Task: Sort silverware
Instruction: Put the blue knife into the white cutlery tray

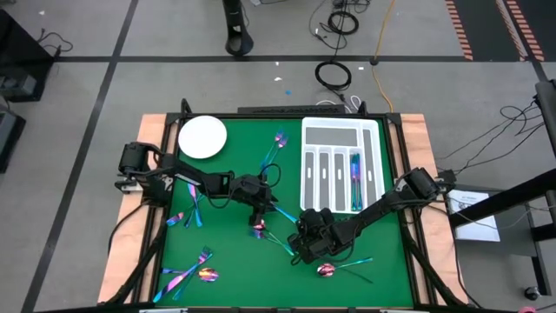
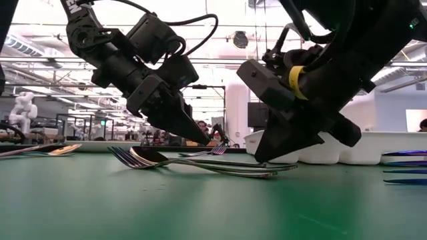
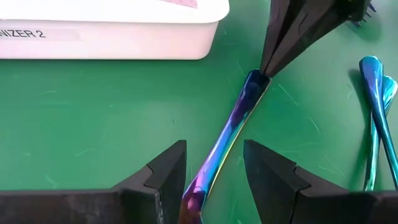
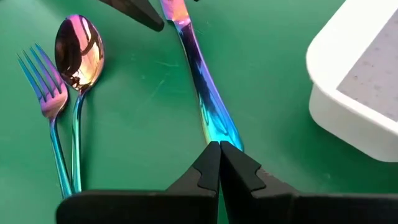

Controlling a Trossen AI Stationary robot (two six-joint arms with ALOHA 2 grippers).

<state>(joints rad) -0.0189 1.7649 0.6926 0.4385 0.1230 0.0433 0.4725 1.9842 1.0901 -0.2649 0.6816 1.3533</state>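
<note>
Two end effectors on one knife (image 3: 231, 127): right (image 4: 219, 147) closed, pinning its end; left (image 3: 214, 177) open astride, for pickup.

Both arms are matte black with blocky joints. The left arm (image 2: 127, 60) carries a looping black cable over its wrist. The right arm (image 2: 320, 73) wears a yellow band. Fingers (image 4: 208, 171) are dark, wedge-shaped, stepped.

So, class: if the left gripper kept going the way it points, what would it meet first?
Probably the knife lying between the left gripper's open fingers, with the right gripper's shut tips pressing on its far end.
</note>
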